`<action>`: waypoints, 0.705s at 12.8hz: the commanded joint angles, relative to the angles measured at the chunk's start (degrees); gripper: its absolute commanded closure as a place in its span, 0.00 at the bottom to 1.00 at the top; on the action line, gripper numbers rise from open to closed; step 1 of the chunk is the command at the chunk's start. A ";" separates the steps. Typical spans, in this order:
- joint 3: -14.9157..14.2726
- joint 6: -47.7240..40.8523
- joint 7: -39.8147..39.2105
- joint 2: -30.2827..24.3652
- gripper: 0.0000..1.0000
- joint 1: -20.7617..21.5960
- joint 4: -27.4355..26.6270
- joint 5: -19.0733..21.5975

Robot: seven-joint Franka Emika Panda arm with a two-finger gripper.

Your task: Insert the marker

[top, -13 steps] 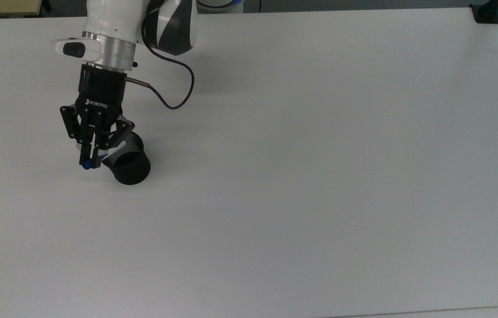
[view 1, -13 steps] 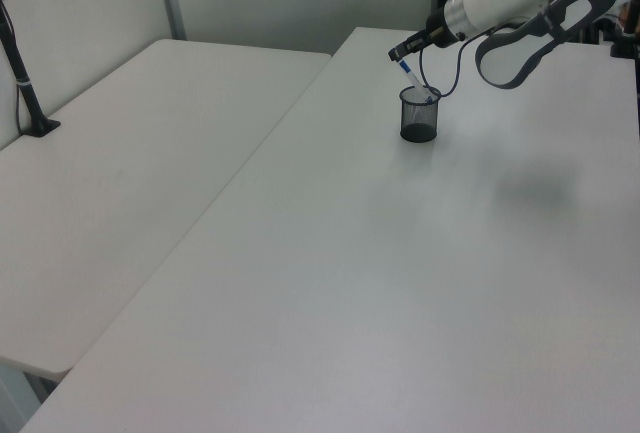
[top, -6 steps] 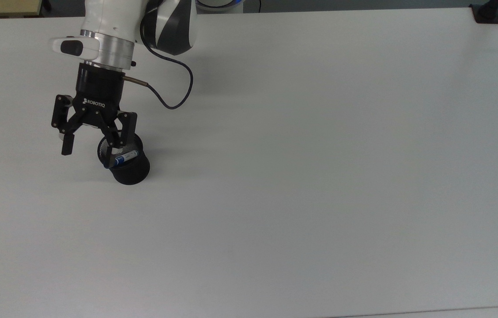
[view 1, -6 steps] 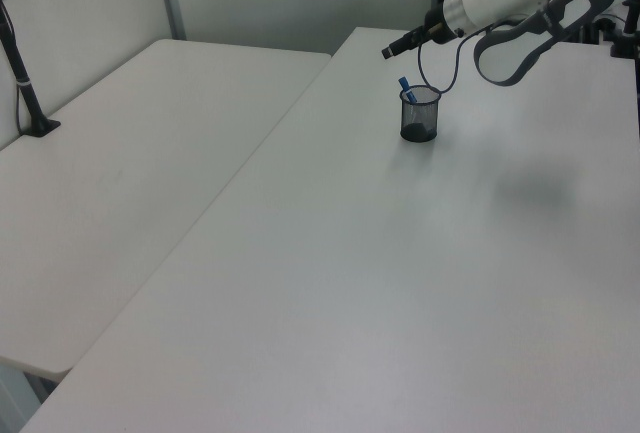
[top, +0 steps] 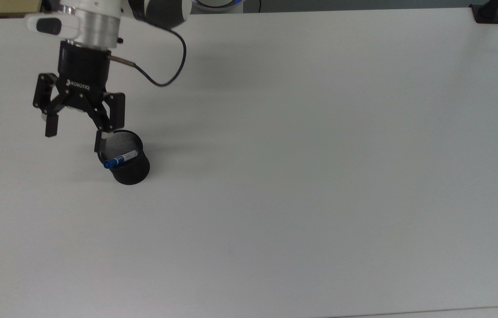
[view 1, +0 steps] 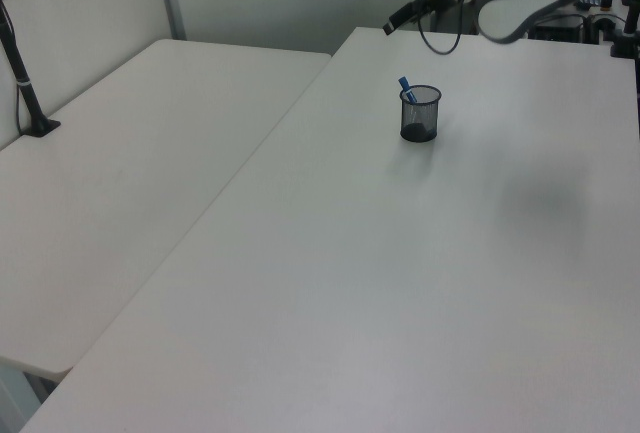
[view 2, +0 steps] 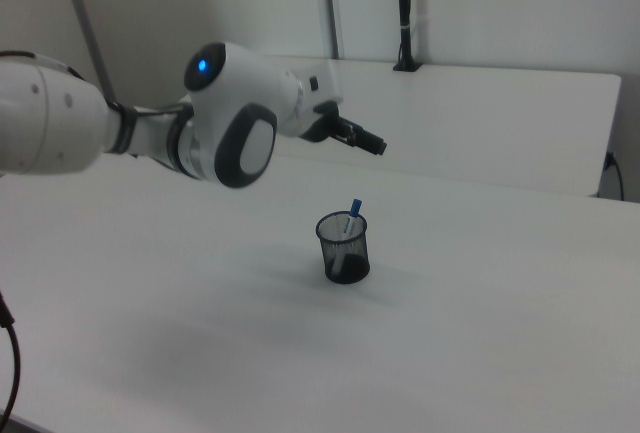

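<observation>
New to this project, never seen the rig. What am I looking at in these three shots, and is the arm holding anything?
It is one robot arm with a two-finger claw, filmed at the same moment by three fixed cameras: the top view looks down on the table, while the left view and right view look across it from opposite sides.

On the white table stands a black mesh cup. A white marker with a blue cap leans inside it, its blue end poking above the rim; you can see that in the left view and the right view too.

The claw holds nothing. Its fingers are spread open, and it hangs above the table beside the cup, toward the top view's upper left.
</observation>
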 commanded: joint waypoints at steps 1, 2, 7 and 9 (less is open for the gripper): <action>0.50 -15.51 0.26 -6.92 0.00 0.72 0.75 0.13; 0.59 -18.78 0.26 -8.42 0.00 0.80 0.75 0.13; -0.46 -55.68 0.26 -18.37 0.00 5.98 6.36 1.71; -2.31 -64.22 0.26 -19.16 0.00 7.65 9.01 3.56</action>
